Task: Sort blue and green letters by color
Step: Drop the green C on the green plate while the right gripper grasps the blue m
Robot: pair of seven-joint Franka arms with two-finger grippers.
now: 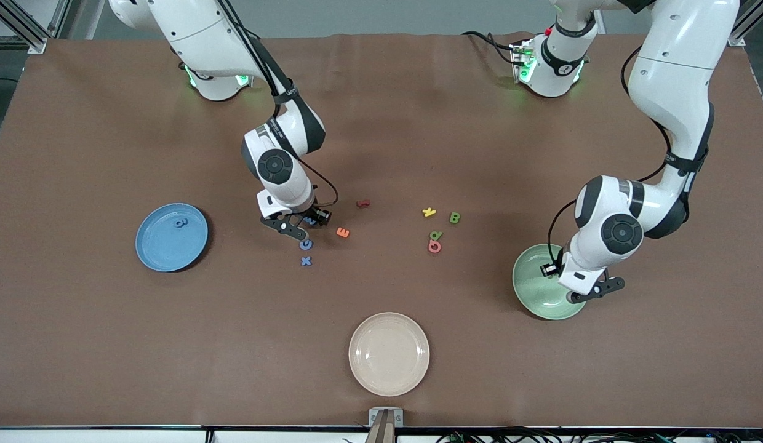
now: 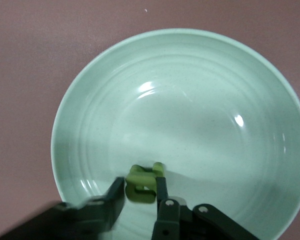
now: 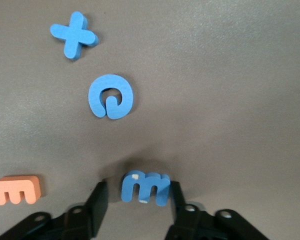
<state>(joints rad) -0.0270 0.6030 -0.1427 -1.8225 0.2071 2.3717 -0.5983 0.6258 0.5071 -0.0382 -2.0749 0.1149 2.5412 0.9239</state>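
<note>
My right gripper (image 1: 306, 223) (image 3: 135, 189) is down at the table, open, with a finger on each side of the blue M (image 3: 145, 187) (image 1: 310, 220). The blue G (image 1: 306, 244) (image 3: 111, 96) and blue X (image 1: 306, 261) (image 3: 73, 34) lie just nearer the front camera. One blue letter (image 1: 181, 223) lies in the blue plate (image 1: 163, 246). My left gripper (image 1: 594, 293) (image 2: 140, 184) is low over the green bowl (image 1: 532, 289) (image 2: 200, 100), opening to let go of a green letter (image 2: 141, 186). The green B (image 1: 455, 217) and a green P-like letter (image 1: 436, 235) lie mid-table.
An orange E (image 1: 343, 232) (image 3: 17, 189) lies beside the right gripper. A dark red letter (image 1: 363, 203), a yellow K (image 1: 429, 212) and a pink Q (image 1: 434, 247) lie mid-table. A beige plate (image 1: 389, 352) sits near the front edge.
</note>
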